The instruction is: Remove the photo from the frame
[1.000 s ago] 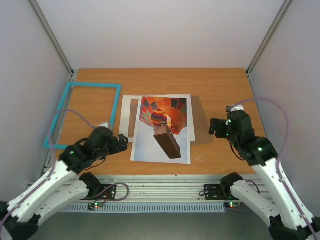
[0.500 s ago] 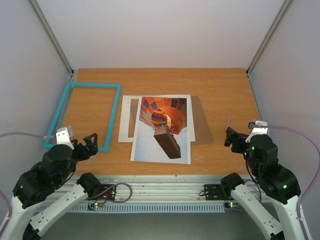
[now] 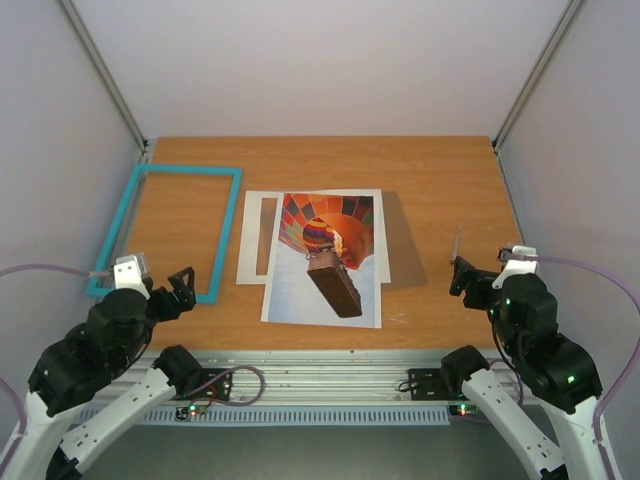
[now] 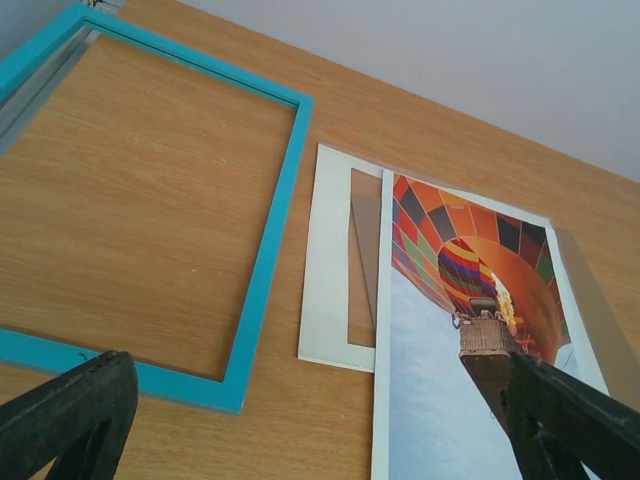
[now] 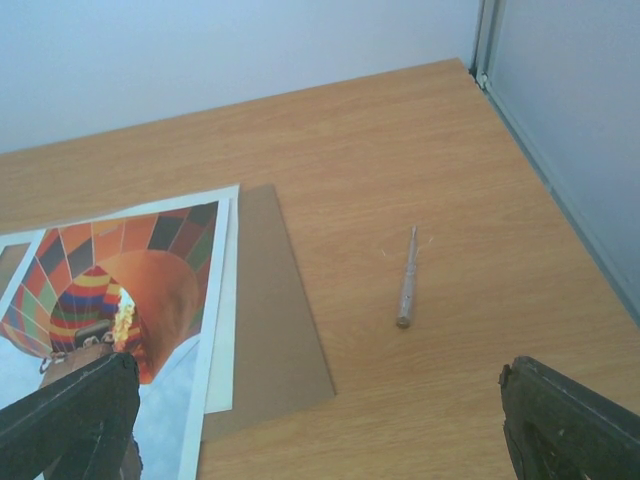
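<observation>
The photo [image 3: 325, 262] of an orange-red hot-air balloon lies flat at the middle of the table, outside the frame; it also shows in the left wrist view [image 4: 450, 400] and the right wrist view [image 5: 110, 290]. The turquoise frame [image 3: 228, 235] lies by itself at the left with bare table inside it [image 4: 270, 230]. My left gripper [image 3: 183, 290] hangs open near the front edge, over the frame's near side. My right gripper [image 3: 460, 278] is open right of the photo, holding nothing [image 5: 310, 400].
A white mat [image 3: 252, 235] with a cut-out window lies partly under the photo's left side [image 4: 328, 270]. A brown backing board [image 5: 275, 310] sticks out from under its right side. A thin metal rod [image 5: 407, 280] lies on the table further right [image 3: 457, 243].
Both arms have moved away from the photo, the left one swinging left and the right one swinging right. Photo, mat and frame have not moved.
</observation>
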You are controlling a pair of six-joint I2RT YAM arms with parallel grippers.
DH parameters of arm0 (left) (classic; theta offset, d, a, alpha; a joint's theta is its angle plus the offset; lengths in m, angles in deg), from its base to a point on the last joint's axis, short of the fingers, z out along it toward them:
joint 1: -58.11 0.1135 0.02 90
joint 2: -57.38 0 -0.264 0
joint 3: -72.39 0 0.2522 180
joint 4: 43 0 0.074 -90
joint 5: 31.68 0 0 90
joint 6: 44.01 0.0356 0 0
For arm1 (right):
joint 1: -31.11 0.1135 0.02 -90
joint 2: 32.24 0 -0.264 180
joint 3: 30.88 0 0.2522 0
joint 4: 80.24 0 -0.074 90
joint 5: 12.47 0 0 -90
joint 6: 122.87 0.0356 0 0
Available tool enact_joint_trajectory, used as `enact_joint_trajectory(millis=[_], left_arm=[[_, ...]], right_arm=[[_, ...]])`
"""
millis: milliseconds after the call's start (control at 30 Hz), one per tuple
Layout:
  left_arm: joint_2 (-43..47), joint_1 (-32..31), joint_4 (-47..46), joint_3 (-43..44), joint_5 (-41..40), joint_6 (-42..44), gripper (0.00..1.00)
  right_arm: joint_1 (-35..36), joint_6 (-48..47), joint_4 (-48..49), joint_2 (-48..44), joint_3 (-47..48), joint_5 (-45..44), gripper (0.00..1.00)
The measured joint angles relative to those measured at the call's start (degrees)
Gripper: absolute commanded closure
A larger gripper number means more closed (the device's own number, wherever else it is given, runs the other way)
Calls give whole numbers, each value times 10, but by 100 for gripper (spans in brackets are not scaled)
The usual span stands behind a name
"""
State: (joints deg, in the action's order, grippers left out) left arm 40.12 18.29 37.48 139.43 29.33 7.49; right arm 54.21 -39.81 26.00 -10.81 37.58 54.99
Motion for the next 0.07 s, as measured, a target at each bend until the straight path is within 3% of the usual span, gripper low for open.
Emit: enact_joint_trajectory(millis=[67], left_arm=[[-1, 0, 0, 0, 0, 0, 1]], right_arm=[[0, 0, 0, -2, -1, 0, 2]])
